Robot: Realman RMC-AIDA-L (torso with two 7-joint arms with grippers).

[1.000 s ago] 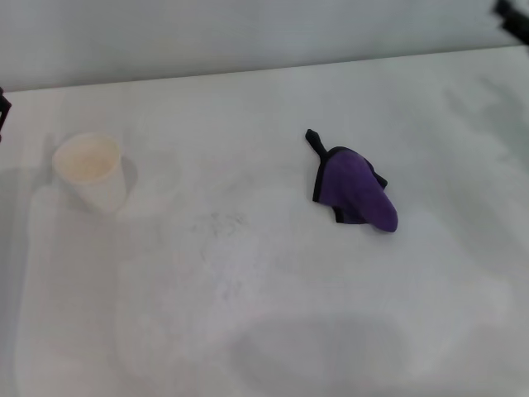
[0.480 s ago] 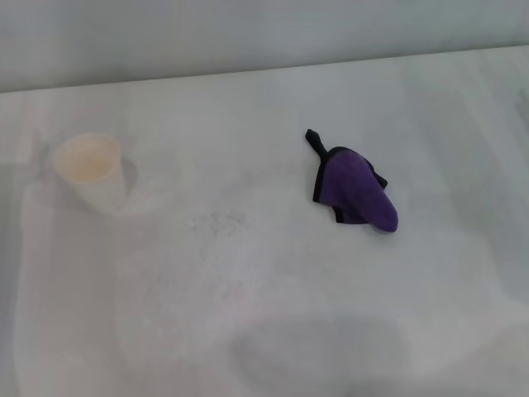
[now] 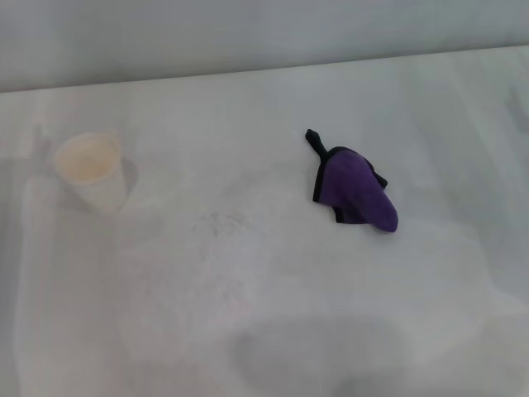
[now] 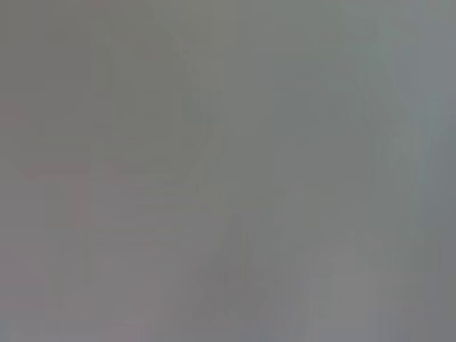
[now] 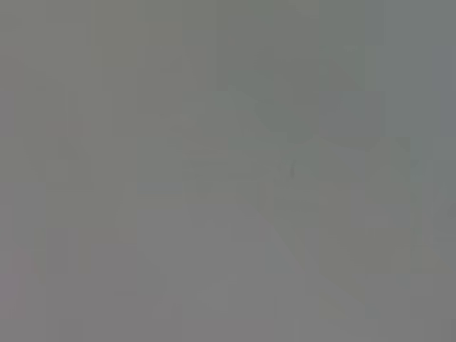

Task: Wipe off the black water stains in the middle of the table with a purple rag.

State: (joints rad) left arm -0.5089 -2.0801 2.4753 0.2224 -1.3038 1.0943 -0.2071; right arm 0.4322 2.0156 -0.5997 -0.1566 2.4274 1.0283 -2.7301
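A purple rag [image 3: 357, 188] with black trim lies bunched on the white table [image 3: 264, 331], right of the middle in the head view. No glossy black blob shows; only a faint grey speckled smudge [image 3: 219, 222] marks the table's middle. Neither gripper is in the head view. Both wrist views show only flat grey with nothing to make out.
A white paper cup [image 3: 91, 169] stands upright at the left of the table. The table's far edge [image 3: 264, 70] meets a grey wall at the back.
A second ago dark arm parts showed at the head view's far left edge and top right corner; both have left the view. The rag and cup have not moved.
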